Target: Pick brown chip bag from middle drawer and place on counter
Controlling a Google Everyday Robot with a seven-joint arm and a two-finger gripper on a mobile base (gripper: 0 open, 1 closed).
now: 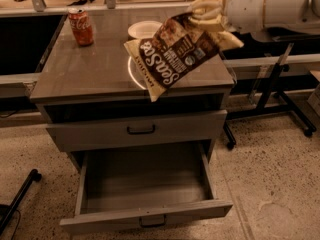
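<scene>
hand [213, 19] over counter [95, 70], clutching chip bag [172, 55] (tilted)
</scene>
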